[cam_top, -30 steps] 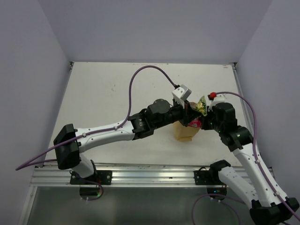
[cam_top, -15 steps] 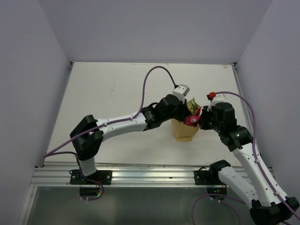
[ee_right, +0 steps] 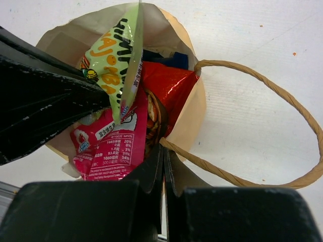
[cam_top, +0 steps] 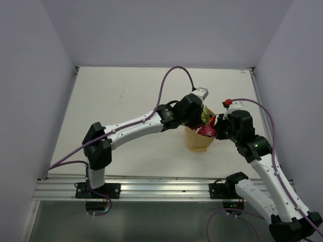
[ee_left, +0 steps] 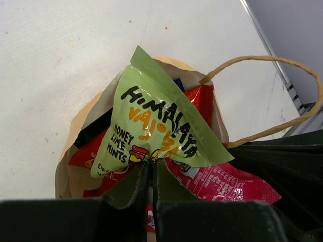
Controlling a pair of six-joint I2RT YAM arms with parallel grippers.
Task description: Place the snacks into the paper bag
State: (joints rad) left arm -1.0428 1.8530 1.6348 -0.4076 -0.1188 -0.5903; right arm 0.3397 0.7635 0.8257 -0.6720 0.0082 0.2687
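**Green mint packet held over a full paper bag**

The white tabletop (cam_top: 126,91) is flat and a little speckled. Two long arms reach over it. The left arm (cam_top: 131,128) is white and black and bends across from the near left corner. The right arm (cam_top: 262,161) comes up from the near right corner. They meet right of the middle of the tabletop, nearer its right edge than its left.

The paper bag (cam_top: 197,143) stands there, upright with its mouth open. It is plain tan paper, soft and a bit creased. Shiny foil snacks stick out of the top.

A red packet (ee_right: 166,85) is crinkled and glossy and leans on the far side of the bag. A pink packet (ee_right: 108,146) with tiny white print pokes out at the near rim. A dark blue bit (ee_right: 179,59) shows deep inside.

The green packet (ee_left: 156,126) is a small flat foil one. Black letters on it read "HIMALAYA" and "HONEY LIME MINTS". It stands tilted on top of the other snacks, partly inside the mouth.

The twisted brown loop handle (ee_right: 217,62) curves out to the side of the bag.

The left gripper (ee_left: 151,166) has its black fingers pressed together, pinching the bottom edge of the green packet. The right gripper (ee_right: 162,154) is squeezed tight on the bag's rim, just where the handle joins.
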